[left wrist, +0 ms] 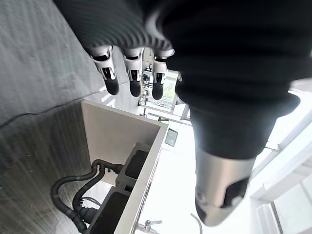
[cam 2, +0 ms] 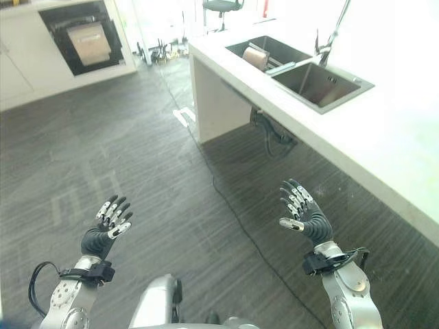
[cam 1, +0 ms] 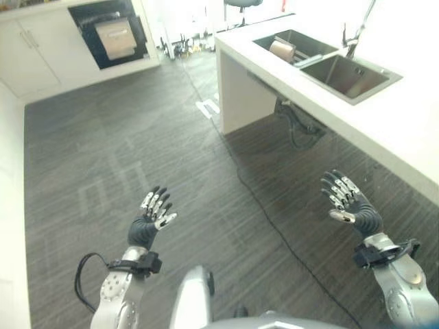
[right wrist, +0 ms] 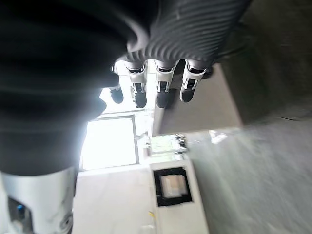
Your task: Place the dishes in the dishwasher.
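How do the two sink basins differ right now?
The far basin holds a brownish cylindrical dish lying against its near wall; the near basin looks bare. The far basin sits nearer the counter end, the near basin closer to the right hand. The faucet stands behind the divide between them. Both are rectangular, grey metal, sunk into the counter.

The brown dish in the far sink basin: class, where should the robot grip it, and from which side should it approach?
The brown dish lies on its side in the sink basin, its upper rim exposed. Probably best pinch that rim from above, since the basin walls block the sides. Both the left hand and right hand are open, holding nothing.
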Robot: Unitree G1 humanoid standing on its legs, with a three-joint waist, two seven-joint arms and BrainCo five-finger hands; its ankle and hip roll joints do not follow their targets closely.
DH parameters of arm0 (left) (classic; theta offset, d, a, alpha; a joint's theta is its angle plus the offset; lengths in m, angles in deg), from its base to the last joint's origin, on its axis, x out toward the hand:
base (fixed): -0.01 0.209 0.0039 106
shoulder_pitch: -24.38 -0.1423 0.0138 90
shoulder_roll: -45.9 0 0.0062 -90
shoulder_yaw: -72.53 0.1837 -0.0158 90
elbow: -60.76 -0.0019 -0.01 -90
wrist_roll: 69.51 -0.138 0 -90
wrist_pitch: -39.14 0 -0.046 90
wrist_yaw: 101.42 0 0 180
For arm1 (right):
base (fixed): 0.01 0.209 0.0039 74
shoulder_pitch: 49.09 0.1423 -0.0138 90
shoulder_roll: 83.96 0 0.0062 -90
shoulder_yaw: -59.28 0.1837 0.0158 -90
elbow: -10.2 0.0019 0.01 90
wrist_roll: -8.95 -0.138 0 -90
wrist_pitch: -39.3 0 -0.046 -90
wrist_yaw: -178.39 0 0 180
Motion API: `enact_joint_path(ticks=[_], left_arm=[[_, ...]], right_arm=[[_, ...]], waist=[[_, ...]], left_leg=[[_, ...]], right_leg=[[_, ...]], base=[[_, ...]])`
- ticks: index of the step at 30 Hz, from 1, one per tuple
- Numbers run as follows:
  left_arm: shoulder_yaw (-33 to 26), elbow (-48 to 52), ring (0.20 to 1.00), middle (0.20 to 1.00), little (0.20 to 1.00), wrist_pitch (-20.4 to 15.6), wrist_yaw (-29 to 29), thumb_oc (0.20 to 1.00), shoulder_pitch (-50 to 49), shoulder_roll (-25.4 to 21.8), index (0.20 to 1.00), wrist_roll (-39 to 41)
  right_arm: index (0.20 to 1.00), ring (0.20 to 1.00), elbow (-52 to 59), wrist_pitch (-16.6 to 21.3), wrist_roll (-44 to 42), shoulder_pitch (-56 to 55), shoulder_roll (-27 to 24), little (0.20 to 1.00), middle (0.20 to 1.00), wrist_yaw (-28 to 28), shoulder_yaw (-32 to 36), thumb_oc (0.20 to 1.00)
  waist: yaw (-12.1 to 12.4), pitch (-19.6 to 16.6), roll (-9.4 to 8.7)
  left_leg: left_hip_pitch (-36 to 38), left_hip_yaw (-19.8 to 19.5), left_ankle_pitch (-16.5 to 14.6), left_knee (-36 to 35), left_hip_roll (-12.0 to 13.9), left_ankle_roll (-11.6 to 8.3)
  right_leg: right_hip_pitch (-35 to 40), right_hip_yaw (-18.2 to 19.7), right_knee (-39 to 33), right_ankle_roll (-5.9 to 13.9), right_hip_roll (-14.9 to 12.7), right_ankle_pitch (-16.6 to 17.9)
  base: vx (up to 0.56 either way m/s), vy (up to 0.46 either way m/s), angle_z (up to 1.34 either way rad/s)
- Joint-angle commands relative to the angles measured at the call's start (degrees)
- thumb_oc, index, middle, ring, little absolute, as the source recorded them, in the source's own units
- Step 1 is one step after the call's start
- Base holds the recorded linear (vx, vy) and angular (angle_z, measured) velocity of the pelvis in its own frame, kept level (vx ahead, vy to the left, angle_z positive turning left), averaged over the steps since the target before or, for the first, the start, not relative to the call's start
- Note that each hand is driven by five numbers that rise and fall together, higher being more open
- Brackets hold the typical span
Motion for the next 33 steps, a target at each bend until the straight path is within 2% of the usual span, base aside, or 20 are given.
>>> enact_joint_path(ticks=[1,3,5,7,8,9,11,14,16,17,19,20,21,23,24,26,29,31,32,33], left_arm=[[-1.83,2.94,1.0,1.0,1.0,-2.78,1.47,1.0,1.55,-0.97,1.0,3.44],[-1.55,1.81,1.0,1.0,1.0,-3.99,3.37,1.0,1.21,-0.09,1.0,3.5],[-1.18,2.23,1.0,1.0,1.0,-5.97,2.11,1.0,1.7,-0.02,1.0,0.63],[-2.07,2.97,1.0,1.0,1.0,-4.8,0.5,1.0,4.0,-1.7,1.0,2.74],[-2.0,2.32,1.0,1.0,1.0,-3.59,0.39,1.0,6.39,-2.69,1.0,2.95],[-1.75,2.27,1.0,1.0,1.0,-2.9,0.36,1.0,7.67,-3.28,1.0,2.93],[-1.63,2.87,1.0,1.0,1.0,-1.45,1.85,1.0,9.72,-3.92,1.0,2.47],[-1.82,3.61,1.0,1.0,1.0,0.0,3.21,1.0,10.03,-3.84,1.0,1.05],[-1.96,3.91,1.0,1.0,1.0,0.12,3.1,1.0,9.73,-3.55,1.0,-0.08],[-2.35,4.8,1.0,1.0,1.0,0.42,1.37,1.0,9.49,-3.84,1.0,-0.17],[-2.91,5.43,1.0,1.0,1.0,0.85,0.83,1.0,9.55,-4.28,1.0,0.96],[-3.46,6.02,1.0,1.0,1.0,1.09,1.2,1.0,9.74,-4.83,1.0,1.96],[-3.93,6.53,1.0,1.0,1.0,1.14,1.68,1.0,9.77,-5.02,1.0,2.24],[-4.26,6.99,1.0,1.0,1.0,0.13,1.96,1.0,9.26,-4.99,1.0,2.16],[-3.95,6.78,1.0,1.0,1.0,-1.19,2.3,1.0,9.01,-4.73,1.0,2.0],[-3.84,6.88,1.0,1.0,1.0,-2.25,1.6,1.0,8.92,-4.31,1.0,1.76],[-4.0,7.62,1.0,1.0,1.0,-0.78,0.77,1.0,8.69,-3.79,1.0,2.76],[-3.77,7.77,1.0,1.0,1.0,-0.38,1.38,1.0,8.66,-3.23,1.0,2.09],[-2.93,8.97,1.0,1.0,1.0,-0.6,1.0,1.0,8.54,-3.33,1.0,2.44],[-2.55,9.26,1.0,1.0,1.0,-1.97,0.59,1.0,8.62,-3.16,1.0,3.67]], right_arm=[[1.0,1.0,4.9,1.37,1.37,-0.27,-2.17,1.0,1.0,-0.92,0.6,1.0],[1.0,1.0,4.72,1.65,1.01,0.01,-2.57,1.0,1.0,-0.6,0.74,1.0],[1.0,1.0,5.51,1.9,0.42,0.65,-3.36,1.0,1.0,-0.72,0.76,1.0],[1.0,1.0,7.32,1.99,-0.22,0.91,-3.34,1.0,1.0,0.19,1.1,1.0],[1.0,1.0,8.05,1.89,-0.71,1.03,-2.77,1.0,1.0,1.25,1.65,1.0],[1.0,1.0,8.55,1.98,-1.0,1.0,-2.27,1.0,1.0,2.24,1.85,1.0],[1.0,1.0,10.03,2.67,-0.19,0.46,0.01,1.0,1.0,3.16,2.9,1.0],[1.0,1.0,10.47,4.24,0.75,-0.53,1.87,1.0,1.0,3.71,3.86,1.0],[1.0,1.0,10.38,5.0,1.6,-0.25,2.65,1.0,1.0,4.16,3.11,1.0],[1.0,1.0,10.79,5.26,1.71,0.7,2.92,1.0,1.0,4.34,1.99,1.0],[1.0,1.0,11.23,5.35,1.11,1.07,2.34,1.0,1.0,4.47,2.15,1.0],[1.0,1.0,11.41,5.63,-0.32,1.43,1.18,1.0,1.0,5.08,3.17,1.0],[1.0,1.0,11.26,5.53,-1.86,1.69,0.36,1.0,1.0,5.18,4.27,1.0],[1.0,1.0,10.92,5.76,-3.68,2.03,-0.35,1.0,1.0,4.9,5.19,1.0],[1.0,1.0,10.84,6.54,-3.19,1.95,-0.04,1.0,1.0,5.27,5.16,1.0],[1.0,1.0,10.16,7.41,-2.56,2.17,0.64,1.0,1.0,5.3,4.39,1.0],[1.0,1.0,10.57,7.38,-1.43,1.69,1.48,1.0,1.0,8.41,3.69,1.0],[1.0,1.0,10.1,8.27,-0.34,2.01,2.26,1.0,1.0,10.96,2.93,1.0],[1.0,1.0,9.88,8.53,-1.15,1.98,1.02,1.0,1.0,12.67,3.9,1.0],[1.0,1.0,9.69,8.6,-1.03,2.35,0.23,1.0,1.0,12.79,4.16,1.0]], waist=[[-0.84,-1.13,3.8],[-0.69,-1.01,4.2],[-0.11,-0.85,4.25],[-0.19,-1.82,4.82],[-0.27,-2.45,4.73],[-0.31,-2.81,4.19],[-0.31,-4.0,3.28],[0.08,-4.68,2.86],[0.13,-4.89,3.55],[-0.2,-4.41,4.02],[-0.25,-3.99,3.81],[-0.28,-3.32,3.37],[-0.17,-3.11,2.9],[0.13,-2.73,2.67],[-0.08,-2.11,2.61],[0.03,-2.0,3.24],[-0.48,-2.4,3.2],[-0.76,-2.46,3.79],[-1.52,-1.41,3.21],[-1.63,-0.5,3.35]], left_leg=[[22.95,-5.49,11.33,-27.47,2.05,-8.27],[19.34,-5.87,11.72,-27.53,5.2,-9.07],[19.9,-7.65,10.67,-27.53,4.81,-8.7],[21.22,-6.88,9.25,-27.53,5.1,-8.15],[22.07,-5.13,8.12,-27.53,3.96,-7.35],[22.66,-5.19,7.23,-27.53,2.43,-6.76],[23.66,-6.05,5.27,-27.53,-1.91,-4.05],[24.4,-7.99,3.52,-27.53,-5.55,-1.13],[25.54,-8.07,2.72,-27.53,-6.05,-0.39],[27.3,-6.94,2.16,-27.53,-5.75,-0.57],[28.1,-6.39,1.83,-27.53,-5.7,-0.86],[28.85,-6.03,1.63,-27.53,-6.01,-1.27],[29.77,-6.48,0.52,-27.53,-6.63,-1.75],[30.73,-5.53,-0.13,-27.53,-6.83,-2.08],[31.22,-4.8,-0.45,-27.53,-7.53,-1.17],[32.58,-3.59,-1.92,-27.53,-6.66,-1.37],[34.0,-2.1,-3.28,-27.53,-7.33,-0.47],[35.23,-0.27,-3.06,-27.1,-7.02,-1.13],[31.13,2.44,-0.27,-12.29,-4.24,-4.75],[25.67,0.38,3.54,-1.49,-0.5,-8.18]], right_leg=[[-6.48,-0.37,-0.31,7.96,-4.0,7.14],[-4.3,0.66,0.79,7.57,-4.23,4.31],[-1.9,1.33,2.61,8.26,-6.07,1.36],[-0.84,-0.37,4.19,10.0,-8.68,0.31],[0.1,-2.07,4.54,11.46,-10.39,0.45],[0.19,-3.05,5.48,12.88,-12.09,1.55],[-3.65,-4.07,14.04,15.79,-16.74,8.57],[-7.02,-2.89,25.41,16.03,-18.93,13.62],[-10.79,-2.8,30.88,15.76,-19.3,16.4],[-15.16,-4.01,29.42,14.44,-17.92,13.98],[-15.35,-5.89,25.17,13.86,-15.07,11.41],[-15.55,-9.2,18.74,13.56,-11.5,10.6],[-15.99,-11.29,15.38,14.17,-10.29,10.73],[-16.28,-15.41,12.95,14.21,-9.77,12.11],[-18.43,-16.01,14.68,14.24,-11.81,16.46],[-16.88,-16.91,14.94,14.11,-11.96,12.43],[-15.77,-16.48,13.22,13.99,-11.5,11.73],[-13.8,-16.39,10.31,11.7,-9.91,7.69],[-11.19,-15.29,7.52,8.78,-8.68,5.77],[-10.39,-14.43,6.96,7.0,-8.5,5.07]], base=[[0.57,0.282,-0.97],[0.57,0.25,-0.8],[0.67,0.397,-1.13],[0.61,0.478,-1.21],[0.4,0.362,-0.14],[0.47,0.45,0.26],[0.48,0.495,0.81],[0.34,0.318,0.46],[0.32,0.254,0.51],[0.27,0.143,0.32],[0.24,0.019,-0.26],[0.27,-0.045,-0.38],[0.25,-0.052,-0.36],[0.12,-0.022,-0.31],[0.09,-0.027,-0.56],[0.15,-0.071,-0.3],[0.13,-0.128,-0.37],[0.11,-0.197,-0.49],[0.07,-0.245,-0.55],[0.08,0.03,0.1]])
